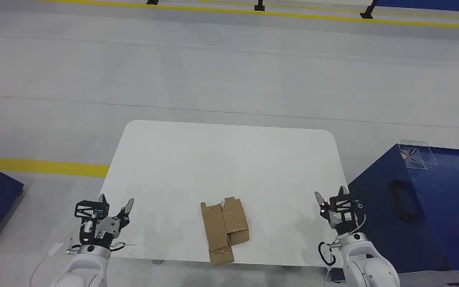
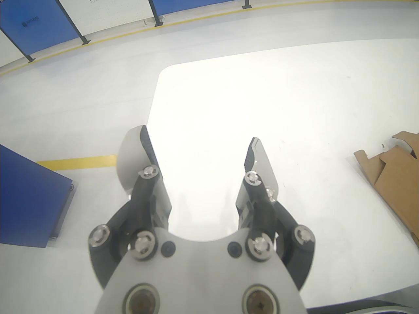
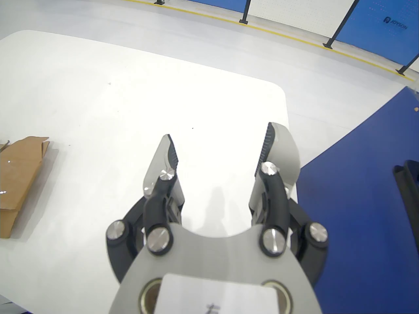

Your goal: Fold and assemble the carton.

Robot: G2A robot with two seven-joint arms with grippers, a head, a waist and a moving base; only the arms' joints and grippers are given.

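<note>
The carton lies flat and unfolded on the white counter, near the counter's near edge, at 6 o'clock from the counter's middle. It is brown cardboard, and its panels and flaps partly overlap each other. In the top view its long axis runs almost from 12 o'clock to 6 o'clock, leaning a little toward 11 and 5. The 6 o'clock end reaches the near edge of the counter, and the notched flaps point toward 12 o'clock. Nothing touches the carton.

The left gripper is at 9 o'clock from the carton, well apart from it, above the near left corner of the counter. In the left wrist view this gripper has its 2 fingers spread wide, with only bare counter between them. It holds nothing, and the carton lies far to the side.

The right gripper is at 3 o'clock from the carton, also well apart, at the right edge of the counter. In the right wrist view it is wide open too and holds nothing. Its fingertips point across the counter, and the carton lies far from them.

A blue cabinet stands on the floor just beside the counter's right edge.
</note>
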